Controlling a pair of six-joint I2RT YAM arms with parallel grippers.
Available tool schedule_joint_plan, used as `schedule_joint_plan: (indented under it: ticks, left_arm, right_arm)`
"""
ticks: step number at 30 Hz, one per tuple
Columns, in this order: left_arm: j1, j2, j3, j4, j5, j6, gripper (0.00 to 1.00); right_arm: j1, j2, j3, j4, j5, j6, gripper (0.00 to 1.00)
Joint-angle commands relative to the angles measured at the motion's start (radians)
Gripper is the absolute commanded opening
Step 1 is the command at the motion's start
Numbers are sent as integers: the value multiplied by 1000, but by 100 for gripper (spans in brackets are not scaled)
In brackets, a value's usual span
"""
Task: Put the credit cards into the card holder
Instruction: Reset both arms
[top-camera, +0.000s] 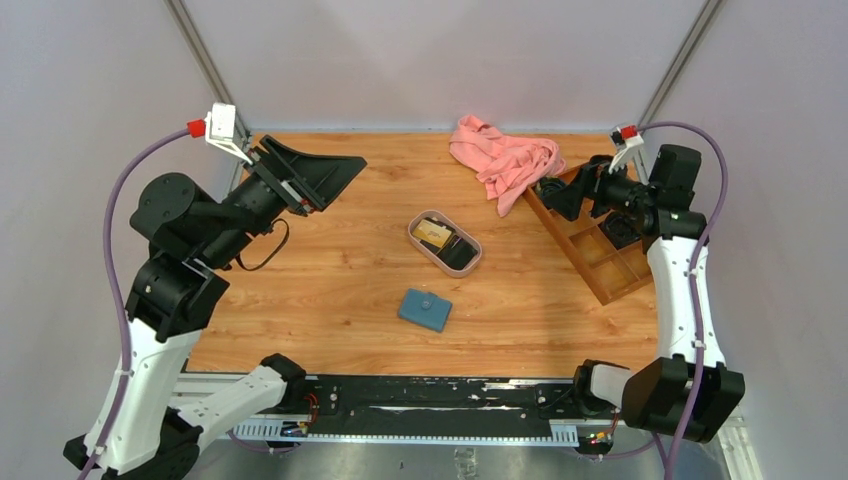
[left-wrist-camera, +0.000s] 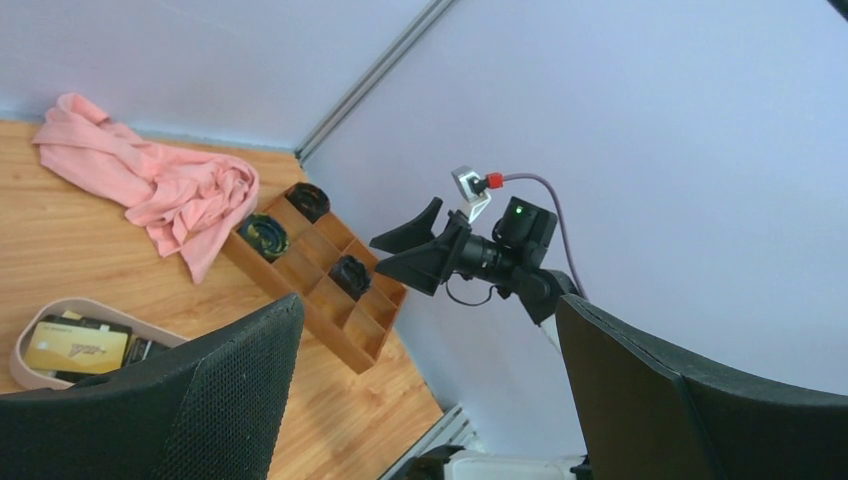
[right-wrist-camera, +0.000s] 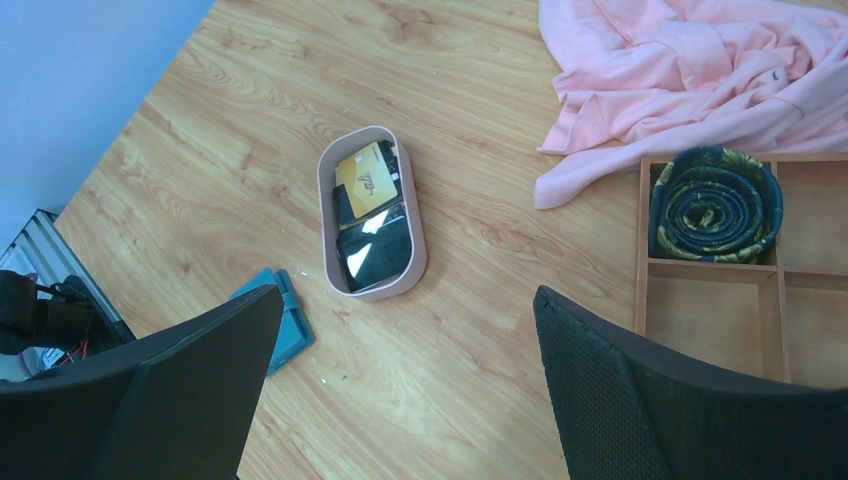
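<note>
1. Both released: left gripper (top-camera: 325, 172) far left, right gripper (top-camera: 560, 196) far right.
2. Gold and black plastic credit cards (top-camera: 443, 240) lay in oval pink tray (top-camera: 412, 230).
3. Teal rectangular card holder (top-camera: 425, 310) lay just near of tray.

I work in a robot lab cell: pale walls (top-camera: 430, 50) round a wood-grain table (top-camera: 340, 290), aluminium posts (top-camera: 205, 60) at eleven and one o'clock, mounting rail (top-camera: 420, 395) at six.

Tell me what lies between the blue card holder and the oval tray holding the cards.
Nothing but bare wooden table lies between the card holder and the tray; they sit apart. The top external view shows it plainly.
</note>
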Motion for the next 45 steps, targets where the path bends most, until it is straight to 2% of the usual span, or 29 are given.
schedule_joint_plan:
  ticks: [1,16,19,26,32,36,45]
  left_arm:
    - [6,-16,42,24,-7,-21,100]
    - [6,-26,23,75,30,0,100]
    - [6,-45,-34,81,31,123,100]
    - [6,-109,-292,79,40,504,100]
    - [8,-54,-452,45,-82,698,100]
    - [8,-72,-558,111,-116,738,100]
    - [22,-113,-640,150,-168,803,100]
  right_arm:
    - [-19,7,-20,12,23,-14,100]
    - [-33,9,-34,23,27,-16,100]
    - [-33,3,-31,23,30,-21,100]
    - [-45,-28,-28,22,44,-29,100]
    - [-47,-44,-33,23,32,-34,100]
    - [-47,-54,-42,27,44,-38,100]
    - [-47,-50,-52,33,27,-45,100]
